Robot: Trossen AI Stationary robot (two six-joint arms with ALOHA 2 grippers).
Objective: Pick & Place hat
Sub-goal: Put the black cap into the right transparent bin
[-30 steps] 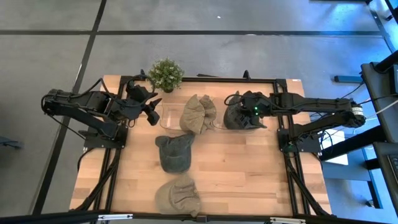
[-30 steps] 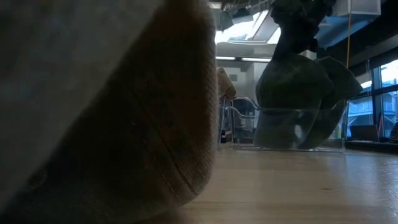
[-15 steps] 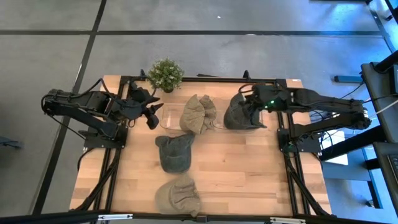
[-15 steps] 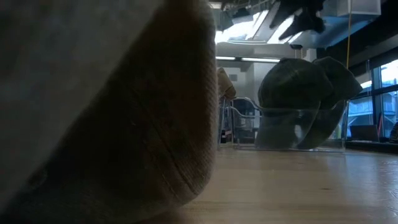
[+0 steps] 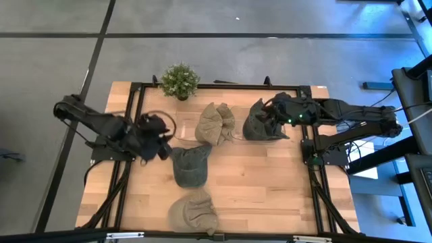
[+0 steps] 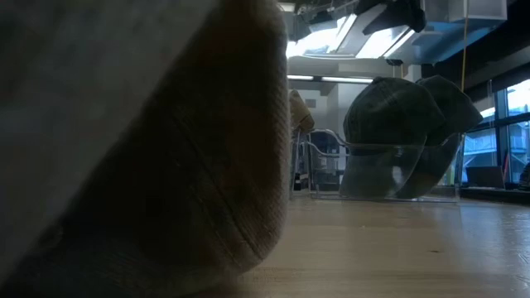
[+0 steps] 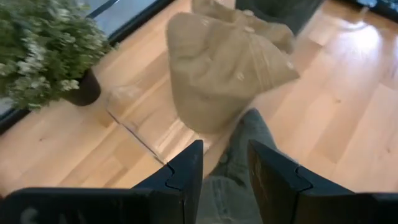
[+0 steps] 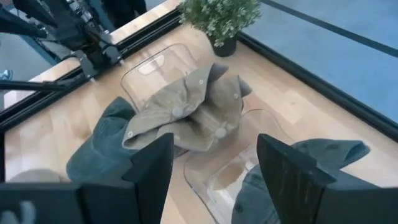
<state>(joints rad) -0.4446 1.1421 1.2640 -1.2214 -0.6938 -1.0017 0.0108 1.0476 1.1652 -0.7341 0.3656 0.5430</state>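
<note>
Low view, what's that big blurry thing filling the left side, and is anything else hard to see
Low view: a tan hat sits so close to the lens that it blurs and blocks the left half; the dark green hats in the clear bin are backlit by bright windows. High view: evenly lit, sharp.

Low view's mostly swallowed by a blurry tan hat (image 6: 141, 141) up close — right pincer (image 6: 397, 12) cut off by the top edge.

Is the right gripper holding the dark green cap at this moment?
No: in the right wrist view the right gripper has its fingers spread apart with nothing between them, and the dark green cap lies below in the clear holder.
</note>
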